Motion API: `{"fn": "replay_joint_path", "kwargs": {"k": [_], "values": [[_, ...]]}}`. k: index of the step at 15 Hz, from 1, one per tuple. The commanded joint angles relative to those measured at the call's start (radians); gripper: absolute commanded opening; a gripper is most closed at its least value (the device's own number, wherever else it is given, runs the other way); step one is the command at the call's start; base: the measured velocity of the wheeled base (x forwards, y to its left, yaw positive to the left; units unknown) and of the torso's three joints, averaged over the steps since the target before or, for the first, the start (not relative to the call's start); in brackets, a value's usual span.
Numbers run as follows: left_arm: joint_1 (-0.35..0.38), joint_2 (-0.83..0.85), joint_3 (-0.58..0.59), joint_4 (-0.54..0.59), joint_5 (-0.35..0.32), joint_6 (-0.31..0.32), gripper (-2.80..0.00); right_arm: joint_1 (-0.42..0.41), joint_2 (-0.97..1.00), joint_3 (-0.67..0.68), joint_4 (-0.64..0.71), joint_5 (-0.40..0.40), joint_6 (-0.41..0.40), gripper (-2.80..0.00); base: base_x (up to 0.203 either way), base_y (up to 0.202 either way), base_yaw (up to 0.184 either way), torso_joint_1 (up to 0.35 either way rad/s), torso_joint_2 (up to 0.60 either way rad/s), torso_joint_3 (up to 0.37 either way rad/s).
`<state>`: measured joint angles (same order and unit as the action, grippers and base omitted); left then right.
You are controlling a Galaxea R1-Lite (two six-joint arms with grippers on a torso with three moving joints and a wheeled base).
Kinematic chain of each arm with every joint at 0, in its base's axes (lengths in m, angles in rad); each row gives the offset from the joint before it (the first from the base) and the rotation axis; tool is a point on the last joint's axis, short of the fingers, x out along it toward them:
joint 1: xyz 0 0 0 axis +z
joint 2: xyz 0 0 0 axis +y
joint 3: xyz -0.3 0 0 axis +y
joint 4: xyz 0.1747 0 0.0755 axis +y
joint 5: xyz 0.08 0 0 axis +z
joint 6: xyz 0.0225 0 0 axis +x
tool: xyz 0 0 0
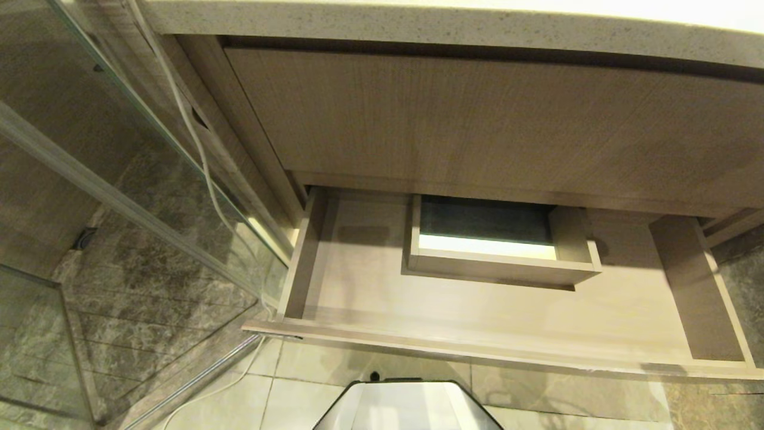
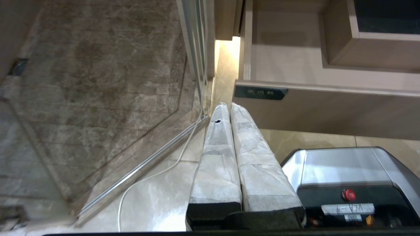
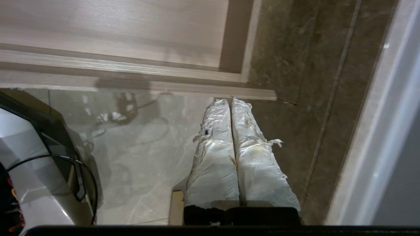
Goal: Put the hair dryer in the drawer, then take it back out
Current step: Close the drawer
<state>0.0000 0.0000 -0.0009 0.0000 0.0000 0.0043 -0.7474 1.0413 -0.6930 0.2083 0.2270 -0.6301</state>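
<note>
A: How far along are we?

B: The drawer [image 1: 501, 325] stands pulled out under the worktop [image 1: 453, 27], and as far as the head view shows, its floor is bare. Only the boxed cutout [image 1: 501, 257] sits in it, at about twelve o'clock from the drawer's middle.

A: And the hair dryer?

B: Not in any view, so I cannot say where it is. Neither tool carries it.

A: Their state?

B: The left tool [image 2: 226, 108] has its fingers pressed together on nothing, hanging over the floor just short of the drawer's labelled corner [image 2: 261, 92]. The right tool [image 3: 231, 103] is likewise closed and empty, near the drawer's other end, at roughly four o'clock from the cutout.

A: So what's left?

B: I'd judge either nothing has gone in, or the dryer is already back out. The views don't settle which.
</note>
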Motion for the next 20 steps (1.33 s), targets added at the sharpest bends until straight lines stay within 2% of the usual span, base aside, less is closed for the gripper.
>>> {"fn": "replay_joint_path", "kwargs": {"k": [1,9,12,14,20], "values": [[0.0,0.0,0.001,0.002,0.0,0.0,-2.8,0.006,0.033,0.009,0.004,0.002,-0.006,-2.8,0.0,0.0,0.0,-0.071,0.44,0.354],[0.0,0.0,0.002,0.002,0.0,0.0,-2.8,0.065,0.196,0.014,0.014,0.001,-0.01,-2.8,0.0,0.0,0.0,0.036,0.28,0.333],[0.0,0.0,0.001,0.002,0.0,0.0,-2.8,0.066,0.285,0.017,0.04,-0.023,-0.003,-2.8,0.0,0.0,0.0,0.076,0.05,0.145],[0.0,0.0,0.002,0.002,0.0,0.0,-2.8,0.066,0.335,0.004,0.058,-0.097,-0.006,-2.8,0.0,0.0,0.0,0.042,0.04,0.061],[0.0,0.0,0.001,0.002,0.0,0.0,-2.8,0.066,0.328,0.007,0.099,-0.108,-0.02,-2.8,0.0,0.0,0.0,0.007,0.0,0.011]]}}
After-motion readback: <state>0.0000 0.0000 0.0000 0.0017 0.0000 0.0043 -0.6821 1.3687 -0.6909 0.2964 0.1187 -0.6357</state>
